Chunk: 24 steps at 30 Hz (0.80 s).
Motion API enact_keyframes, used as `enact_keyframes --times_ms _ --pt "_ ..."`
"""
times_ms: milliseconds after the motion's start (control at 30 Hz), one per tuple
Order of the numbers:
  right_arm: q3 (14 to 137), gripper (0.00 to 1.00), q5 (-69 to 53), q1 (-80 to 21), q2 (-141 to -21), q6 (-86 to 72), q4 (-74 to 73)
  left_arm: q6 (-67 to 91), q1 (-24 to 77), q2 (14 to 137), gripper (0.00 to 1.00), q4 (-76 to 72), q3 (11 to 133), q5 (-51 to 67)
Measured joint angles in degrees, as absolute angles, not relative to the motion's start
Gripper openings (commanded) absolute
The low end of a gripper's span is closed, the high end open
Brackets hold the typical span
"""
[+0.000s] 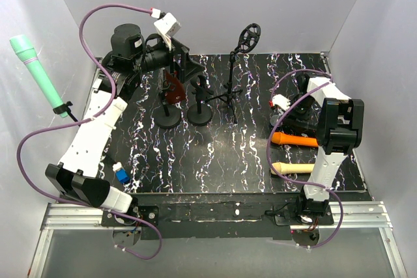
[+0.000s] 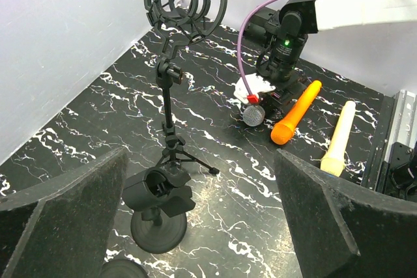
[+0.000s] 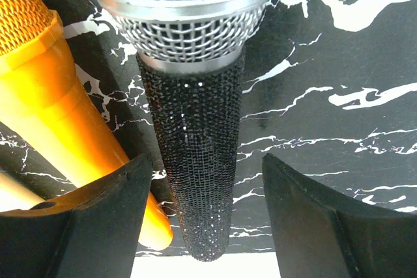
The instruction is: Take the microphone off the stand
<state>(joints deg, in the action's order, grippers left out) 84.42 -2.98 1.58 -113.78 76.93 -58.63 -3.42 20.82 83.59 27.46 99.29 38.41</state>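
The spread right end effector (image 3: 205, 174) is letting the sparkly black silver-headed microphone (image 3: 195, 122) lie by the black marbled tabletop's (image 3: 339, 63) right edge. The left end effector (image 2: 201, 155) is hanging spread, empty.

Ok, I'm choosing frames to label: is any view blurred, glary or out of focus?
Top external: evenly lit and sharp, only soft shadows on the table. Left wrist: background crisp, its own fingers slightly soft. Right wrist: black microphone sharp, small glints on its mesh head.

Stand (image 2: 168, 105) upright; orange microphone (image 2: 296, 114) lies beside cream microphone (image 2: 339, 138)
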Motion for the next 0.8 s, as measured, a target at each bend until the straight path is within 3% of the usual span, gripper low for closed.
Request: enact_keyframes --times_ms 500,800 --pt "84.4 0.76 -4.1 1.6 -113.2 74.9 -60.4 -3.4 20.9 83.6 0.94 27.4 99.3 38.4" --pt "85.1 0.76 -6.5 1.6 -102.1 73.5 -64.2 -3.4 20.9 83.6 0.94 26.7 98.6 38.5"
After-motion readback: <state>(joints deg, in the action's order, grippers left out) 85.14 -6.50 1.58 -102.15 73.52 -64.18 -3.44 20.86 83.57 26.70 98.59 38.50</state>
